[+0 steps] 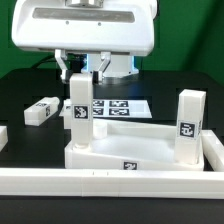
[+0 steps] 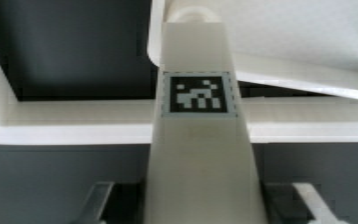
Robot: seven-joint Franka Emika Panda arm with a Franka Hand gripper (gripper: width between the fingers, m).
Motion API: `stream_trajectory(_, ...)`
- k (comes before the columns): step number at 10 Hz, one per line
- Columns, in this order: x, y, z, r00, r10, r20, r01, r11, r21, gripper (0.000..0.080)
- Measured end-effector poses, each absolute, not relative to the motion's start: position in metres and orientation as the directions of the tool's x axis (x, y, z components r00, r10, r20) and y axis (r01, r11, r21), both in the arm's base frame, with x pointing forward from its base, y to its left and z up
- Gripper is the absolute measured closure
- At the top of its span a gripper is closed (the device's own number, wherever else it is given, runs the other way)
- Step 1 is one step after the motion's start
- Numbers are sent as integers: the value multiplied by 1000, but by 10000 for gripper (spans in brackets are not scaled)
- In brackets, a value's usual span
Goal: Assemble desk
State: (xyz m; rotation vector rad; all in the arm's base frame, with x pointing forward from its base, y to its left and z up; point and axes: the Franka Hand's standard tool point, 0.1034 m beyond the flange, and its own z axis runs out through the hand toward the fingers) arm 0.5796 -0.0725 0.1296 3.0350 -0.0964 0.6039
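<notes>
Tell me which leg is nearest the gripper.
The upright leg at the exterior view's left, right under the gripper; the other upright leg and the lying leg stand clear.

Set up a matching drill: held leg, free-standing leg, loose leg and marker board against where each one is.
1 held leg
2 free-standing leg
3 loose leg
4 marker board

A lying on the black table, exterior view's left
B flat on the table beyond the desk top
C upright in the pincer, at the desk top's corner
D upright on the desk top, exterior view's right

Pairs: 1-C, 2-D, 3-A, 4-B
</notes>
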Motion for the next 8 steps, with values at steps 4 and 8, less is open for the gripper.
stream_trajectory(4,580,-72,128,903,-42,427,-70,-996,49,508)
stream_trajectory(8,580,-72,128,904,-42,426,-70,-996,49,297)
